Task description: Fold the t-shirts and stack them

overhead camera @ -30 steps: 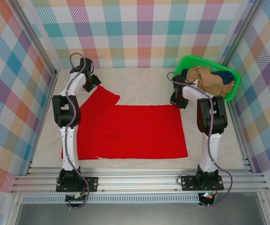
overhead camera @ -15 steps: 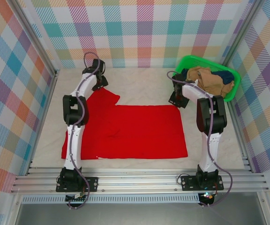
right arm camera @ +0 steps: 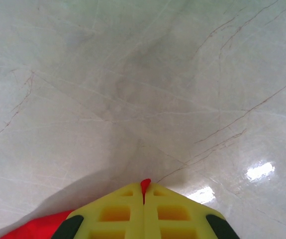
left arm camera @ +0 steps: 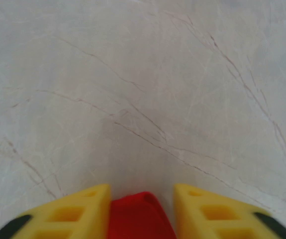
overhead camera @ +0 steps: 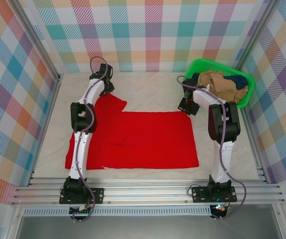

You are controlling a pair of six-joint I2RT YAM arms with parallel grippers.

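- Firstly, the right gripper [right arm camera: 143, 188] had its two yellow fingers pressed together, and a thin tip of red cloth was pinched between them.
- That cloth was the far right corner of the red t-shirt [overhead camera: 143, 139], as the top view showed.
- The left gripper [left arm camera: 142, 199] had its yellow fingers partly apart, and a fold of the same red cloth lay between them without filling the gap.
- These fingers did not yet press the fold.
- This gripper was at the far edge of the sleeve on the left side, near the back wall.
- Around both pincers, the wrist views showed the pale table [overhead camera: 147, 92] with thin dark veins, bare beyond the fingertips.
- The red t-shirt lay spread flat on the table between the two arms, and its near edge was close to the metal rail [overhead camera: 147, 186].
- A green basket [overhead camera: 207, 63] stood in the far right corner, just beside the right arm.
- Inside it lay the tan t-shirt [overhead camera: 217, 84], crumpled, and the dark navy t-shirt [overhead camera: 239, 80] partly under it.
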